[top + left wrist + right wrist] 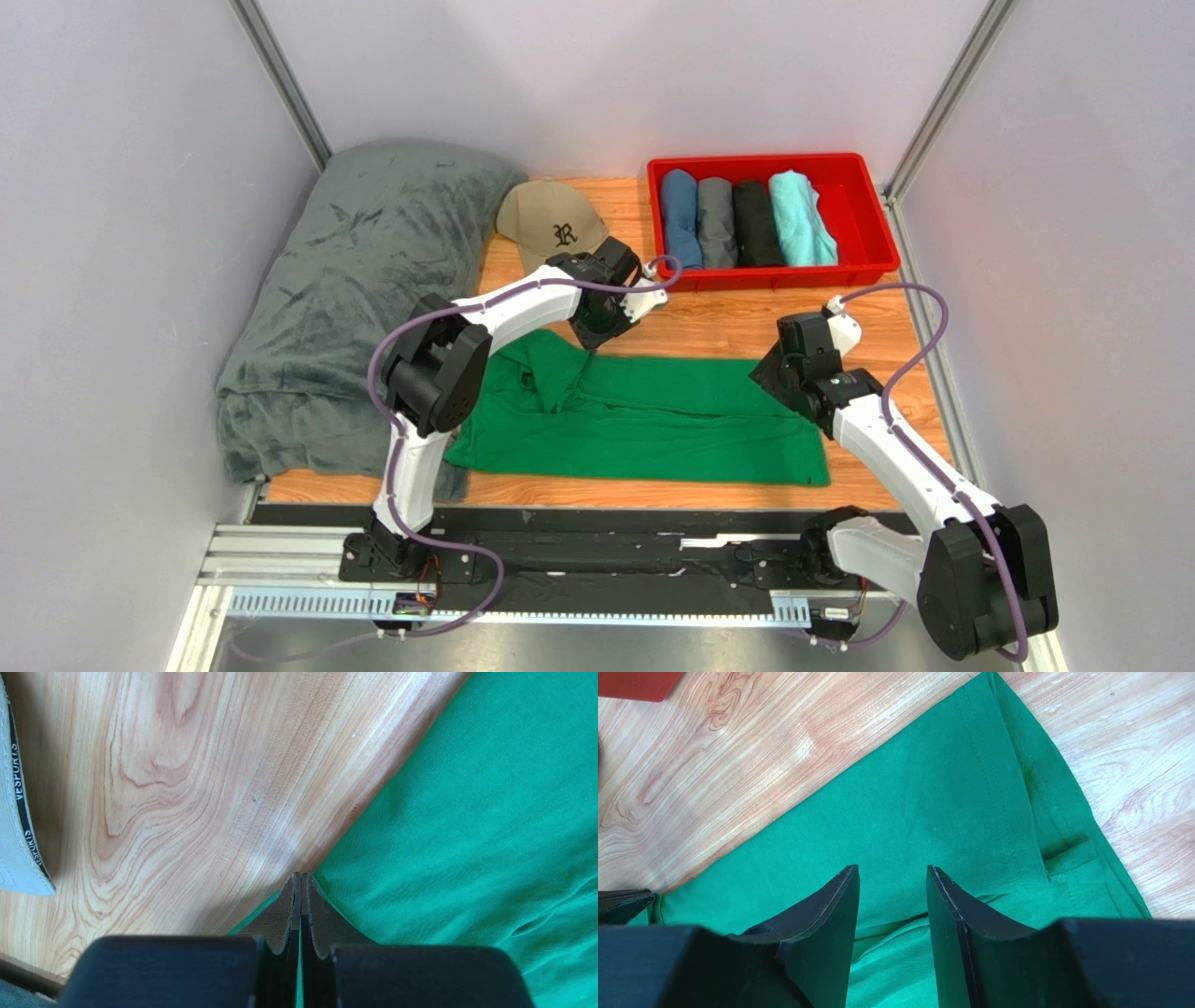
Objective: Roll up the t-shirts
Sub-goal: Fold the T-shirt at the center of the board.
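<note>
A bright green t-shirt [659, 420] lies on the wooden table as a long flat strip, bunched at its left end. My left gripper [586, 347] sits at the strip's back edge, left of its middle. In the left wrist view the gripper [302, 876] is shut, with a sliver of the green t-shirt [477, 812] pinched between its jaws. My right gripper [769, 375] hovers over the strip's right end. The right wrist view shows it [892, 871] open, with only the green cloth [927, 812] below. Blue [682, 217], grey [716, 221], black [759, 221] and turquoise [801, 217] rolled shirts lie in the tray.
The red tray [769, 163] stands at the back right, just beyond the left gripper. A tan cap [547, 221] sits at the back centre, its edge [17, 826] showing in the left wrist view. A big dark-grey blanket [351, 308] fills the left side. Walls close in all round.
</note>
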`<state>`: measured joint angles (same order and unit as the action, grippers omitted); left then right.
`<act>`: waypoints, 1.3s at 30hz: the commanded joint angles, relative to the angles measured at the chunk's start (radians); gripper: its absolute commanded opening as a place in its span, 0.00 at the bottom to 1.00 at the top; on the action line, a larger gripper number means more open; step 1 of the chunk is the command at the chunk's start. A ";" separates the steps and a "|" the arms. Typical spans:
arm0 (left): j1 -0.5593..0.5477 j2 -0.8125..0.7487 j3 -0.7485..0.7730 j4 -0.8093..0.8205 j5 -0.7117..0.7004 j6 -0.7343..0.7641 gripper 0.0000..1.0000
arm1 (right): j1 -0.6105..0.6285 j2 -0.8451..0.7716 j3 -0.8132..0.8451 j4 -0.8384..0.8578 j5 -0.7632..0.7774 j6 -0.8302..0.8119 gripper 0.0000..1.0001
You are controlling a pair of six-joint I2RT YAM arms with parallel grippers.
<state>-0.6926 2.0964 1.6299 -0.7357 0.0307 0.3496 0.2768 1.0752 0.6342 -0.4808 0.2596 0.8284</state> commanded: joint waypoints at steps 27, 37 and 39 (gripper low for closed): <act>0.080 -0.558 -0.374 -0.064 -0.078 0.052 0.00 | 0.042 -0.058 0.016 0.056 -0.080 0.047 0.43; 0.005 -0.265 -0.095 -0.103 0.020 -0.015 0.49 | 0.053 -0.060 0.050 0.001 0.004 0.044 0.44; -0.007 -0.196 -0.062 -0.096 0.011 -0.027 0.50 | 0.053 -0.095 0.048 -0.028 0.024 0.041 0.44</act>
<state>-0.6601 1.7943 1.4998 -0.8330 0.0177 0.3496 0.3286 1.0492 0.6430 -0.4767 0.2123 0.8642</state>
